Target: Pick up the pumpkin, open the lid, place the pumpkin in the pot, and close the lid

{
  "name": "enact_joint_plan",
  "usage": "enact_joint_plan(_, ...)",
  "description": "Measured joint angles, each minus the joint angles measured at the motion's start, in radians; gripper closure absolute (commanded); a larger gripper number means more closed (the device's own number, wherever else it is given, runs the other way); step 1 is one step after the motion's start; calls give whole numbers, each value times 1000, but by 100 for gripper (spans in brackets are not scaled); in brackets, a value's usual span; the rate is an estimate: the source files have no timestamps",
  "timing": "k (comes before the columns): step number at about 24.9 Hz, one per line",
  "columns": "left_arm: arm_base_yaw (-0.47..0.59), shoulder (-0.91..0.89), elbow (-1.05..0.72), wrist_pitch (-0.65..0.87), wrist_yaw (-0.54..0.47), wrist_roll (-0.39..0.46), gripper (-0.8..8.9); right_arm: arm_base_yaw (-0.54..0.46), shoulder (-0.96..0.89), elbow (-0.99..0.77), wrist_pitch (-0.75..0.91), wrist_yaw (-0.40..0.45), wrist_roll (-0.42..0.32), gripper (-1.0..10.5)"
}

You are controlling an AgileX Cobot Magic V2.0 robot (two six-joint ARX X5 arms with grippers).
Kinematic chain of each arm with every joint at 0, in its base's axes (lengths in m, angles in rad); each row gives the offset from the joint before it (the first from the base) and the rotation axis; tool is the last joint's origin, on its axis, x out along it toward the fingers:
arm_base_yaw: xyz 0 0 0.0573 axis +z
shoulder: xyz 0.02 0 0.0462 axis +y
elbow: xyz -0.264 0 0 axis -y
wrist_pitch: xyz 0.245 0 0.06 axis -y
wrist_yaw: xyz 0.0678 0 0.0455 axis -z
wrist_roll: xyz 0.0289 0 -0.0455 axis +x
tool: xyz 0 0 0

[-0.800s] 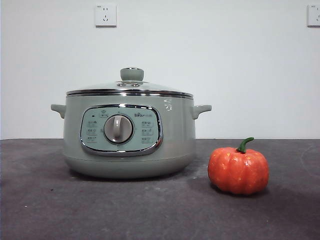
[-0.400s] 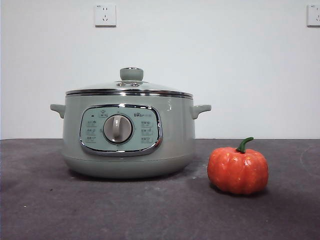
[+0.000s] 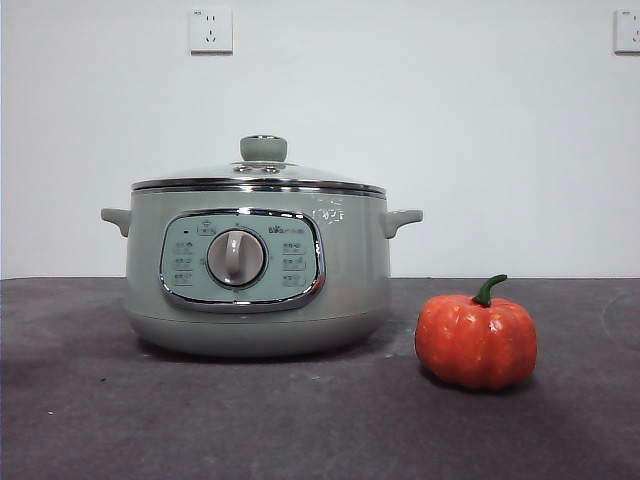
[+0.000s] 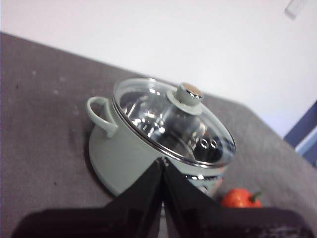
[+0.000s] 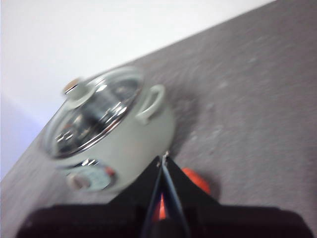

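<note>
Two arms hang above the dark worktop (image 3: 300, 420), and neither has touched anything. The sage-green electric pot (image 3: 258, 270) stands left of centre with its glass lid (image 3: 262, 172) seated on the rim, knob upright. The toy pumpkin (image 3: 476, 340) sits on the worktop just right of the pot, apart from it, resting on its base with the curved green stem pointing up and leaning to the right; being nearly round, it offers no marked long axis.

The left pincer (image 4: 162, 163) has its black jaws pressed together, and hovers short of the pot, well clear of the lid. From there the pumpkin (image 4: 240, 197) lies beyond the pot. The right pincer (image 5: 162, 163), jaws likewise together, hangs short of the pumpkin (image 5: 195, 181), which shows just past and beneath its tips with the pot (image 5: 124, 144) farther off to the left.

The right arm is judged the nearer to the pumpkin; its jaws would need to part before descending. The task appears not yet begun.
</note>
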Motion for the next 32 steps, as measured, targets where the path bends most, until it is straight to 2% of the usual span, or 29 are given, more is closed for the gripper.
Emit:
enact_joint_plan(6, 0, 154, 202, -210, 49, 182, 821, 0, 183, 221, -189, -120, -126, 958)
enact_joint_plan(14, 0, 313, 386, -463, 113, 402, 821, 23, 397, 502, -545, -125, -379, 958)
enact_joint_plan(20, 0, 353, 415, -545, 135, 470, 810, 45, 463, 553, -658, -123, -500, 929)
enact_joint_plan(21, 0, 353, 415, -545, 135, 475, 742, 45, 468, 553, -657, -123, -508, 859)
enact_joint_plan(22, 0, 353, 415, -545, 136, 475, 548, 45, 470, 553, -657, -123, -513, 717)
enact_joint_plan(23, 0, 353, 415, -545, 135, 476, 285, 45, 470, 553, -653, -123, -513, 524)
enact_joint_plan(24, 0, 353, 415, -545, 135, 476, 84, 45, 470, 553, -646, -123, -512, 333)
enact_joint_plan(25, 0, 353, 415, -545, 135, 476, 18, 45, 470, 553, -637, -123, -508, 221)
enact_joint_plan(32, 0, 353, 415, -545, 135, 476, 23, 57, 473, 553, -628, -122, -489, 220)
